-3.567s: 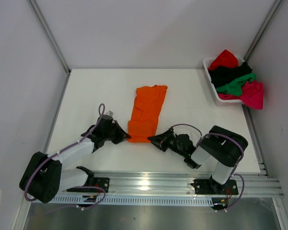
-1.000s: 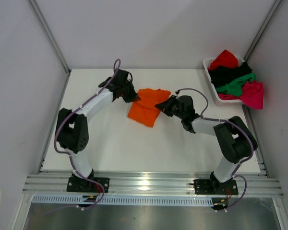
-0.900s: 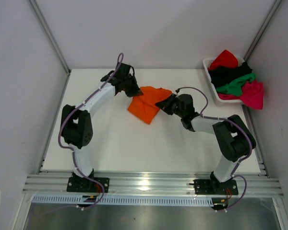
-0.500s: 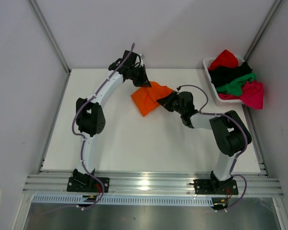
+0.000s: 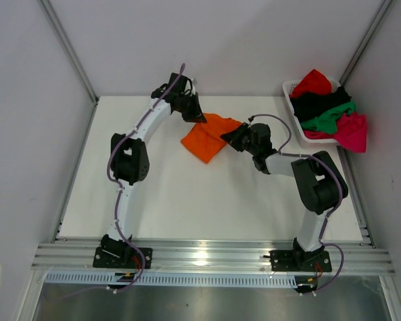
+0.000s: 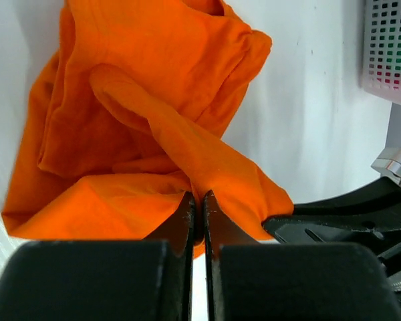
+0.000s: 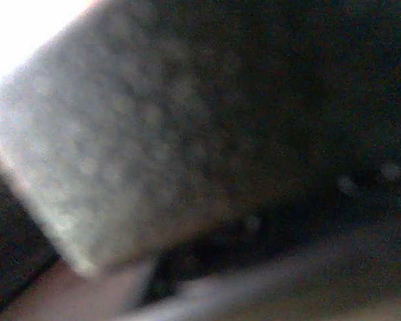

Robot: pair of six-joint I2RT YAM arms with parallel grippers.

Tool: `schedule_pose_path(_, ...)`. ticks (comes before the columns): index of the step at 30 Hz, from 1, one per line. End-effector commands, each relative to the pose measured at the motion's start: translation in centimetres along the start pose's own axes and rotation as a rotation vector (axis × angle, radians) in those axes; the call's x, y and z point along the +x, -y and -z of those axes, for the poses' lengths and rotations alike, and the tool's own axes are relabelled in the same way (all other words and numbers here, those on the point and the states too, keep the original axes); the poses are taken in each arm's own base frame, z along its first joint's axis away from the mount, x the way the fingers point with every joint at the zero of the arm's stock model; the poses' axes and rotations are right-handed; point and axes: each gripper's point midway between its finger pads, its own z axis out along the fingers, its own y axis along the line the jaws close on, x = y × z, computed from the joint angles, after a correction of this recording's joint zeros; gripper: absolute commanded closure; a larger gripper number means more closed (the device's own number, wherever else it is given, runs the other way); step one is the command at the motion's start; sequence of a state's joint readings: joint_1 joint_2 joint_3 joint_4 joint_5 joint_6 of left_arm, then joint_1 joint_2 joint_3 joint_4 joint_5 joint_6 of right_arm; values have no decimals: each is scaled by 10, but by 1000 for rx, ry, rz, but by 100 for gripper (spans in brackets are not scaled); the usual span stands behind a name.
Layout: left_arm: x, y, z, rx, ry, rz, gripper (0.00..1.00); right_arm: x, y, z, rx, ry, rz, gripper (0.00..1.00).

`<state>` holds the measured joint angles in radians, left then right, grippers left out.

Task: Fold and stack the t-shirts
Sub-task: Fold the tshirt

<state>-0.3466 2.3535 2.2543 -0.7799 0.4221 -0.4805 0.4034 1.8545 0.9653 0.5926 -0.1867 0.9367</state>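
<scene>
The orange t-shirt (image 5: 206, 137) lies bunched and folded over itself near the back of the table. My left gripper (image 5: 194, 118) is at its far left corner, and in the left wrist view the left gripper (image 6: 199, 200) is shut on a fold of the orange t-shirt (image 6: 154, 100). My right gripper (image 5: 228, 138) grips the shirt's right edge; its black fingers (image 6: 334, 217) meet the cloth's corner. The right wrist view is dark and blurred. Red (image 5: 313, 81), black (image 5: 317, 103), green (image 5: 327, 120) and magenta (image 5: 353, 132) t-shirts are heaped in the basket.
The white slatted basket (image 5: 289, 87) stands at the back right corner, and its mesh wall (image 6: 391, 53) shows in the left wrist view. White walls close the table at the back and sides. Both arms stretch far across the table.
Both grippers have carried the orange shirt's near edge up and over toward the back. Over the last second the left gripper moved farther back and right, and the shirt stayed about the same size.
</scene>
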Motion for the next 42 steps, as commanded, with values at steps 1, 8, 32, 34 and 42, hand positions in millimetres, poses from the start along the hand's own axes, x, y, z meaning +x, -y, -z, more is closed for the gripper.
schedule_pose_path(1, -29, 4, -2, 40, 97, -30, 100, -5, 1, -8, -3, -5, 46, 98)
schedule_pose_path(8, -39, 35, -6, 238, 152, -116, 100, -24, 4, -16, 1, 36, 62, 99)
schedule_pose_path(32, -14, 12, -39, 339, 90, -24, 99, -63, 30, -39, -29, 136, -15, 98)
schedule_pose_path(34, -3, 1, -34, 313, 89, -16, 99, -57, 27, -38, -39, 124, -23, 98)
schedule_pose_path(42, -43, -1, -18, 254, 160, -5, 99, -52, 23, -46, -30, 101, 7, 98)
